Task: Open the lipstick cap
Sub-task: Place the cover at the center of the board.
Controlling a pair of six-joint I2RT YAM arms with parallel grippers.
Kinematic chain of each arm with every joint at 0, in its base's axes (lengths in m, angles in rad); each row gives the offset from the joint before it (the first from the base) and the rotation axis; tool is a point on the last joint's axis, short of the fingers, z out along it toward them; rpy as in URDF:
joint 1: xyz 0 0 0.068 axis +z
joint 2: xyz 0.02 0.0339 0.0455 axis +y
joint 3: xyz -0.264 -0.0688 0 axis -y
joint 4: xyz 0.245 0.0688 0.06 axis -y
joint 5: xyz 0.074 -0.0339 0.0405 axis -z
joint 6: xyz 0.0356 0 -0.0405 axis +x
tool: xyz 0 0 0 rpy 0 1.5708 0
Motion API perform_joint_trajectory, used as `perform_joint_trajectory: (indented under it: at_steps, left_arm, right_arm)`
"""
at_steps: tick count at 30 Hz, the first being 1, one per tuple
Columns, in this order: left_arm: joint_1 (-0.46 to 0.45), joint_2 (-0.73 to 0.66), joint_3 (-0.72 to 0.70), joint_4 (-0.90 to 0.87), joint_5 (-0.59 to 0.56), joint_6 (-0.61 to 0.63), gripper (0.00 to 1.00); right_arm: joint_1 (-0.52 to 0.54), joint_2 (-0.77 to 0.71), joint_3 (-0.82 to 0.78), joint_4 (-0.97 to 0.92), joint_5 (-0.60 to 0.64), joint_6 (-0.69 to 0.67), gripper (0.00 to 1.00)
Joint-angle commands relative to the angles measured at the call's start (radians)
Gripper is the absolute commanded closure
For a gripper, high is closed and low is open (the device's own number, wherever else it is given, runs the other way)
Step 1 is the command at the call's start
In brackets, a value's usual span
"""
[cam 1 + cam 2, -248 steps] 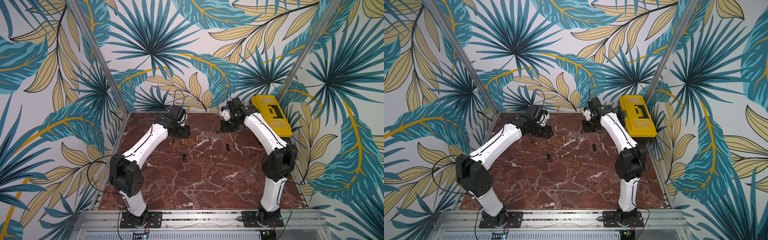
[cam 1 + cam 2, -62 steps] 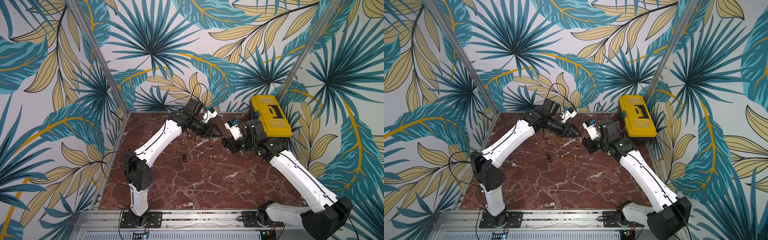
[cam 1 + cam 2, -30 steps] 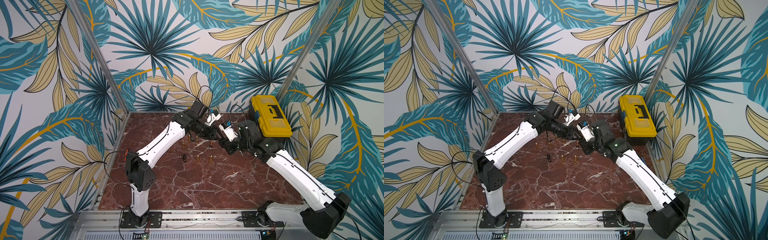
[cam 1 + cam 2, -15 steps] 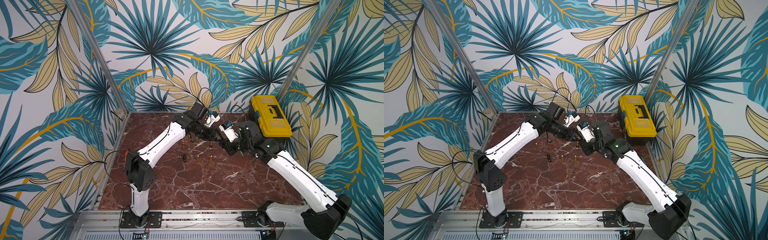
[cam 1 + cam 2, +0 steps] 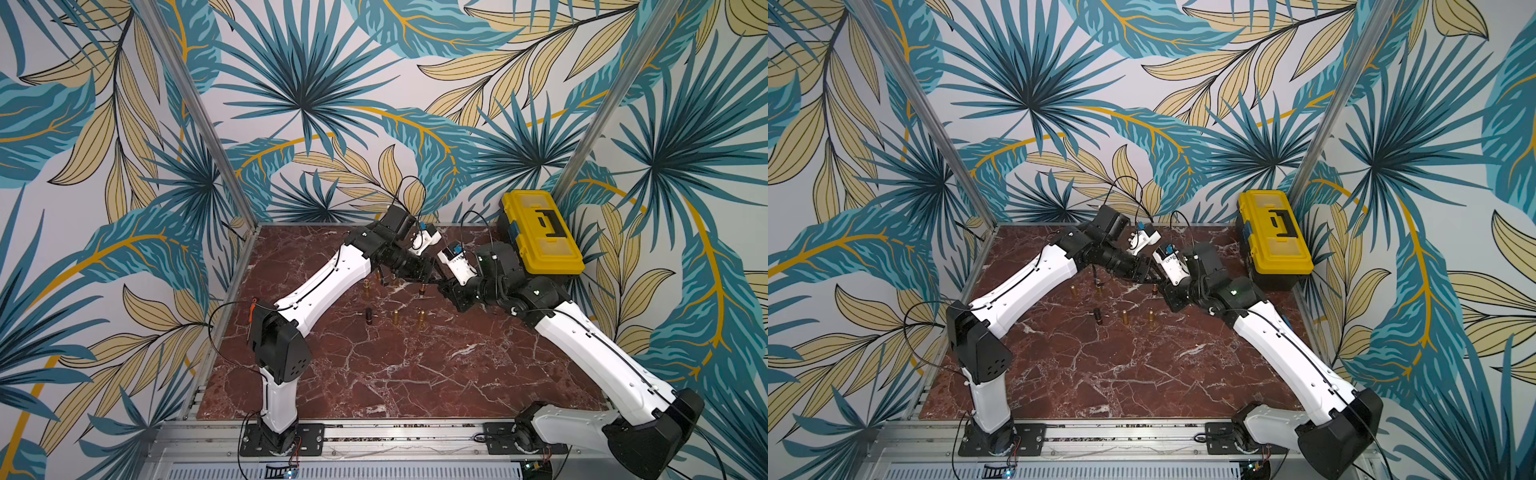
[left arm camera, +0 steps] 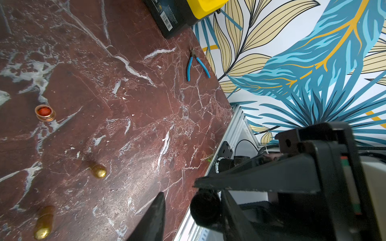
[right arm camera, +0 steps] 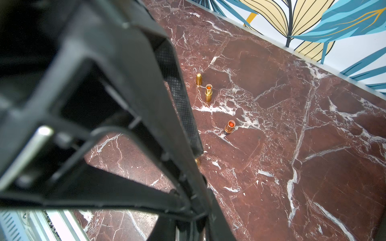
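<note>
Both grippers meet above the rear middle of the table. My right gripper [image 5: 448,286] [image 7: 190,227] is shut on a slim black lipstick [image 6: 205,206], held off the table. Only its round black end shows in the left wrist view, and I cannot tell the cap from the body. My left gripper [image 5: 432,279] [image 6: 192,195] stands open around that end. One finger [image 6: 234,215] lies against it and the other finger [image 6: 155,217] is well apart. In the right wrist view the left gripper's black frame [image 7: 125,104] hides most of the scene.
Several gold lipsticks [image 5: 395,318] and a black one [image 5: 368,316] stand on the marble below the grippers. Two uncapped ones show orange tips [image 7: 208,91] [image 7: 229,126]. A yellow toolbox [image 5: 540,232] sits at the back right, with blue pliers [image 6: 196,66] in front of it near the right edge.
Since two seconds ago the grippers have come together until their tips meet. Over the last second both arms have barely shifted.
</note>
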Motion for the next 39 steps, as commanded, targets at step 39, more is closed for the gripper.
perform_joint_trajectory:
  at_steps: [39]
  left_arm:
    - [-0.014, -0.030, 0.037, -0.029, -0.032, 0.014, 0.79]
  right_arm:
    - [0.009, 0.001, 0.017, 0.027, 0.062, -0.019, 0.54]
